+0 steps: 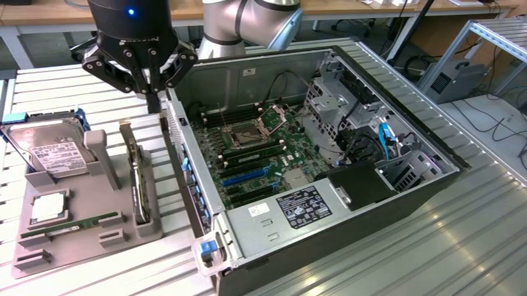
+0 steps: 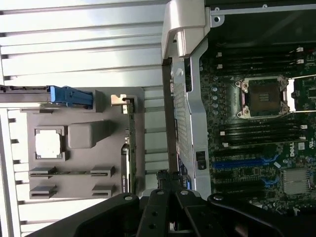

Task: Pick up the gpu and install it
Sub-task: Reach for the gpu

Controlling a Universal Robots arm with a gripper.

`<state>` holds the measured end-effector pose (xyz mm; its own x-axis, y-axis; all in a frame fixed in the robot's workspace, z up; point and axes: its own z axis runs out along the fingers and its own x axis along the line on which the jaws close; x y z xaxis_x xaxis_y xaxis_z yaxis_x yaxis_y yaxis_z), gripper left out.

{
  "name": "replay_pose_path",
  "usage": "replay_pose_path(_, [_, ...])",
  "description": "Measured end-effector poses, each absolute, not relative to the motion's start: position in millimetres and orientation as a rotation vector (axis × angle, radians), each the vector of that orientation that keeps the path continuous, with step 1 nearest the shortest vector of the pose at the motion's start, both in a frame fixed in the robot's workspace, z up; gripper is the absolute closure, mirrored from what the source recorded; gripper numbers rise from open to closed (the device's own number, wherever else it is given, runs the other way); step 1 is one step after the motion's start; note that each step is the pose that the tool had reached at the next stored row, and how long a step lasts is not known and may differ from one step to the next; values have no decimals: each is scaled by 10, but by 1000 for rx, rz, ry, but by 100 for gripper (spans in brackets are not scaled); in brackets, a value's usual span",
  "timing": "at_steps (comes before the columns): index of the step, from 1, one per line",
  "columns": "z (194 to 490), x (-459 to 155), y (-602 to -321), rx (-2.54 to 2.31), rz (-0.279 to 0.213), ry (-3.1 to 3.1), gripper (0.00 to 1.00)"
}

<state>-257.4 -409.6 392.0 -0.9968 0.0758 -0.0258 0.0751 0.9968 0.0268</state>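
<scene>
Above the counter [image 1: 461,246], btwn tray [image 1: 62,254] and PC case [image 1: 272,250], fingers [image 1: 154,98] pressed together, empty; for a clean pick, centre squarely over gpu's [image 1: 140,182] top edge.

Case [image 1: 247,74] is lying open on its side on the slatted desk [image 1: 461,234], motherboard [image 1: 247,160] facing up, CPU socket [image 1: 247,132] lid standing open. PSU [image 1: 300,206] is sitting at the case's near end. Gray tray [image 1: 74,246] is lying beside the case, on the exterior view's left, holding hard drive [image 1: 53,154], CPU [image 1: 49,206] and RAM stick [image 1: 70,227].
</scene>
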Motion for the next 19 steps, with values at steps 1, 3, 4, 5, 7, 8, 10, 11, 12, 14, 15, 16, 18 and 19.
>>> replay_pose_path(1, [3919,-2578,-4100,118,40,3112,89])
replay_pose_path(3, [3919,-2589,-4108,117,39,3112,89])
replay_pose_path(4, [3919,-2594,-4112,117,39,3112,89])
replay_pose_path(5, [3919,-2601,-4118,118,38,3112,89])
replay_pose_path(7, [3919,-2612,-4128,118,38,3112,89])
replay_pose_path(8, [3919,-2618,-4134,118,37,3112,89])
replay_pose_path(10, [3918,-2629,-4145,118,37,3112,89])
replay_pose_path(11, [3918,-2633,-4150,118,36,3112,89])
replay_pose_path(12, [3918,-2637,-4155,118,36,3112,89])
replay_pose_path(14, [3917,-2647,-4165,118,35,3112,89])
replay_pose_path(15, [3917,-2653,-4171,118,35,3112,89])
replay_pose_path(16, [3917,-2659,-4176,118,34,3112,89])
replay_pose_path(18, [3917,-2669,-4186,118,34,3112,89])
replay_pose_path(19, [3916,-2684,-4200,117,33,3112,89])
